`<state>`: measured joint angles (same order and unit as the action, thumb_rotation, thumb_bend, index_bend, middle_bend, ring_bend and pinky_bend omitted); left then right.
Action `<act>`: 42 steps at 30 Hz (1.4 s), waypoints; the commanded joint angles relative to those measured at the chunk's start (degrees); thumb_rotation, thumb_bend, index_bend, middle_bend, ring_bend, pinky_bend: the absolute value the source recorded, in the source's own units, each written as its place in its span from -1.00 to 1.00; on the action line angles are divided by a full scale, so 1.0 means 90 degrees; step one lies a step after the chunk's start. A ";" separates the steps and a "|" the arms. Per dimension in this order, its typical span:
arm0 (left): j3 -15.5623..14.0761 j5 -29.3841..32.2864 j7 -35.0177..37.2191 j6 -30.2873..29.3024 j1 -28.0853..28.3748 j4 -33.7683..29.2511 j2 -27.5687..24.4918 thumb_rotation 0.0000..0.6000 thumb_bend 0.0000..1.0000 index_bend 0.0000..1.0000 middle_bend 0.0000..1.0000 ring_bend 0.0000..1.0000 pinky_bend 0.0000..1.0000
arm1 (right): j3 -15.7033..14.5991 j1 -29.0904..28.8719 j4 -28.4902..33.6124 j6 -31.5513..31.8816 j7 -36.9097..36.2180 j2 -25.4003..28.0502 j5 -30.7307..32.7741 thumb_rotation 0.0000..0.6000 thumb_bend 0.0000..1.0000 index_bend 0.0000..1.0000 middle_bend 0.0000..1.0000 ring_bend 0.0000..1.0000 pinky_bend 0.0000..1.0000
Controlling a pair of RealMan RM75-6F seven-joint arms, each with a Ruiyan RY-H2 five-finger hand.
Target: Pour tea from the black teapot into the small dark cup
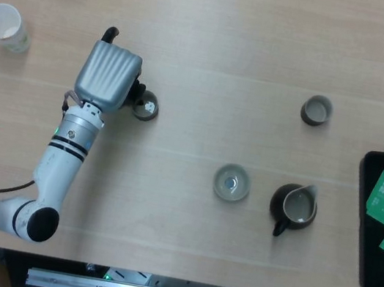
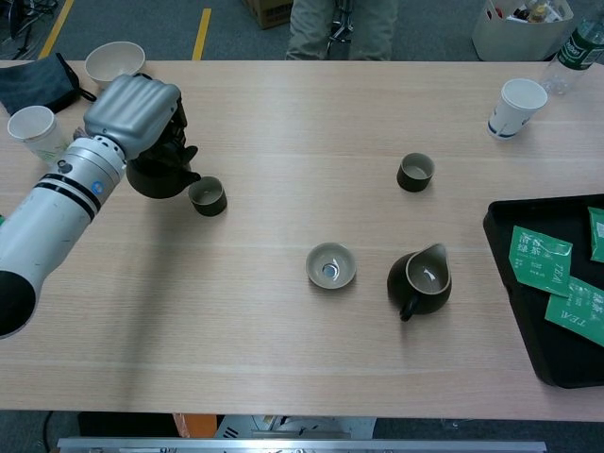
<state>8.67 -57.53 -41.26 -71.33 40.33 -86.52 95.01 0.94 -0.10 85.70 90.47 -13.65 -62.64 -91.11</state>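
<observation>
Pitcher-style dark jug (image 2: pixel 419 281) sits nearest the front edge of the table (image 2: pixel 283 359), handle toward the camera, with a pale, shiny inside, though whether that's liquid or glaze is hard to call. Just left of it is a small pale bowl-cup (image 2: pixel 331 265) with a bit of glare at the bottom, so same problem there. Off to the right, a black tray (image 2: pixel 514 283) holds green tea packets (image 2: pixel 541 260), and the frame cuts off its far side. Further back on the left, the left hand (image 2: pixel 132 113) is clenched around the black teapot (image 2: pixel 160 175), which is tipped with its spout right at the rim of the small dark cup (image 2: pixel 207 195). From the head view the hand covers almost the whole pot, so only a sliver of it pokes out, though most of the cup shows, and no stream of tea can be made out. The cup's inside looks light, contents unclear. Across from it, a second dark cup (image 2: pixel 415 172) stands alone in the middle right. At the far side there's a white paper cup (image 2: pixel 520 107) on the right, another paper cup (image 2: pixel 32 130) and a cream bowl (image 2: pixel 114 62) on the left, beside a dark pouch (image 2: pixel 38 87) that's partly cropped. The right hand doesn't show in either view.
</observation>
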 commanded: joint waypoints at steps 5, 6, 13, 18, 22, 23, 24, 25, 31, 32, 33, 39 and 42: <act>-0.0002 -0.0157 0.0017 -0.0034 -0.0027 0.0417 0.0221 0.76 -0.37 0.96 1.00 0.96 -0.54 | 0.0008 -0.0007 0.0016 -0.0013 0.0008 0.0004 0.0003 1.00 -0.71 -0.33 -0.35 -0.56 -0.52; 0.0001 -0.0167 0.0000 -0.0029 -0.0027 0.0477 0.0251 0.76 -0.37 0.96 1.00 0.96 -0.54 | 0.0009 -0.0005 0.0016 -0.0015 0.0008 0.0004 0.0006 1.00 -0.71 -0.33 -0.35 -0.56 -0.52; 0.0008 -0.0224 -0.0145 -0.0047 -0.0035 0.0711 0.0431 0.76 -0.37 0.96 1.00 0.96 -0.54 | 0.0013 0.0009 -0.0006 -0.0014 -0.0013 -0.0004 0.0028 1.00 -0.71 -0.33 -0.35 -0.56 -0.52; -0.0018 -0.0378 -0.0255 -0.0115 -0.0033 0.0951 0.0585 0.77 -0.37 0.96 1.00 0.96 -0.54 | 0.0015 0.0020 -0.0022 -0.0009 -0.0023 -0.0004 0.0039 1.00 -0.71 -0.33 -0.35 -0.56 -0.52; -0.0004 -0.0427 -0.0352 -0.0192 -0.0067 0.1094 0.0705 0.78 -0.37 0.96 1.00 0.96 -0.54 | 0.0019 0.0024 -0.0029 -0.0017 -0.0022 -0.0008 0.0053 1.00 -0.71 -0.33 -0.35 -0.56 -0.52; -0.0001 -0.0431 -0.0380 -0.0203 -0.0074 0.1106 0.0726 0.79 -0.37 0.96 1.00 0.96 -0.54 | 0.0019 0.0024 -0.0031 -0.0021 -0.0023 -0.0009 0.0054 1.00 -0.71 -0.33 -0.35 -0.56 -0.52; -0.0003 -0.0453 -0.0408 -0.0218 -0.0077 0.1127 0.0741 0.79 -0.37 0.96 1.00 0.96 -0.54 | 0.0020 0.0022 -0.0032 -0.0023 -0.0024 -0.0011 0.0053 1.00 -0.71 -0.33 -0.35 -0.56 -0.52; -0.0011 -0.0491 -0.0443 -0.0240 -0.0082 0.1163 0.0759 0.79 -0.37 0.96 1.00 0.96 -0.54 | 0.0022 0.0019 -0.0033 -0.0029 -0.0022 -0.0014 0.0053 1.00 -0.71 -0.33 -0.35 -0.56 -0.52; -0.0052 -0.0677 -0.0534 -0.0308 -0.0117 0.1288 0.0826 0.80 -0.37 0.96 1.00 0.96 -0.54 | 0.0030 0.0007 -0.0034 -0.0045 -0.0013 -0.0022 0.0053 1.00 -0.71 -0.33 -0.35 -0.56 -0.52; -0.0055 -0.0694 -0.0527 -0.0308 -0.0126 0.1307 0.0841 0.80 -0.37 0.96 1.00 0.96 -0.54 | 0.0030 0.0007 -0.0035 -0.0048 -0.0010 -0.0023 0.0054 1.00 -0.71 -0.33 -0.35 -0.56 -0.52; -0.0054 -0.0708 -0.0527 -0.0306 -0.0133 0.1320 0.0853 0.80 -0.37 0.96 1.00 0.96 -0.54 | 0.0029 0.0008 -0.0034 -0.0051 -0.0006 -0.0024 0.0058 1.00 -0.71 -0.33 -0.35 -0.56 -0.52; -0.0069 -0.0873 -0.0572 -0.0326 -0.0155 0.1467 0.0935 0.82 -0.37 0.96 1.00 0.96 -0.54 | 0.0027 0.0026 -0.0034 -0.0042 -0.0006 -0.0025 0.0071 1.00 -0.71 -0.33 -0.35 -0.56 -0.52; -0.0071 -0.0944 -0.0611 -0.0337 -0.0165 0.1514 0.0956 0.82 -0.37 0.96 1.00 0.96 -0.54 | 0.0030 0.0024 -0.0037 -0.0051 -0.0007 -0.0026 0.0077 1.00 -0.71 -0.33 -0.35 -0.56 -0.52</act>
<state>8.05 -65.96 -46.68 -74.33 38.86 -72.96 103.58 1.21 0.12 85.36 90.01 -13.72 -62.87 -90.41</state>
